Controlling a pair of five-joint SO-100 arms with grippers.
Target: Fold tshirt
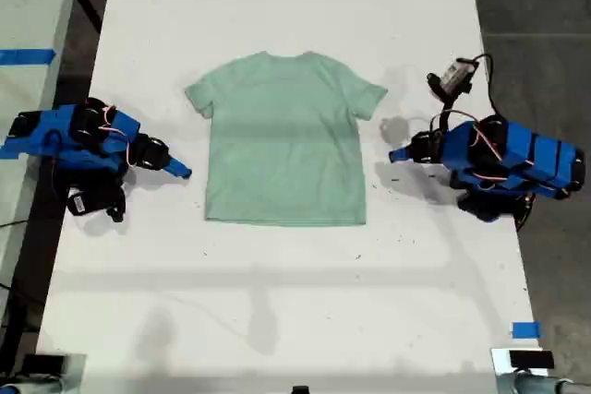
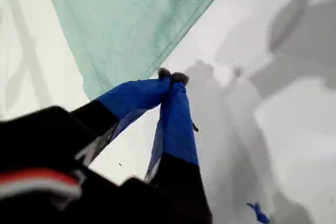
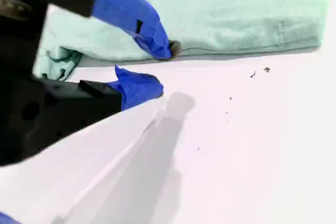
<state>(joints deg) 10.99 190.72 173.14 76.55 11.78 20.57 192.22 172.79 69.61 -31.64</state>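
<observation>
The pale mint-green tshirt (image 1: 286, 145) lies flat, spread out with its neck to the far side, in the middle of the white table (image 1: 277, 311). My first gripper (image 1: 395, 154) is at the exterior view's right, level with the shirt's side edge and a little off it. In its wrist view, the first gripper (image 2: 171, 77) is shut on nothing, just outside the tshirt (image 2: 131, 19) near a lower corner. At the exterior view's left, my second gripper (image 1: 185, 172) points at the opposite side edge. It (image 3: 163, 67) is open, one fingertip (image 3: 169, 50) lined up with the tshirt's (image 3: 236, 9) edge; contact is unclear.
A blue tape mark (image 1: 524, 329) sits near the table's front corner at the exterior view's right; the first wrist view shows a separate blue scrap (image 2: 257, 212). A second table with blue tape (image 1: 28, 55) stands at the exterior view's left. Dark floor borders both long sides.
</observation>
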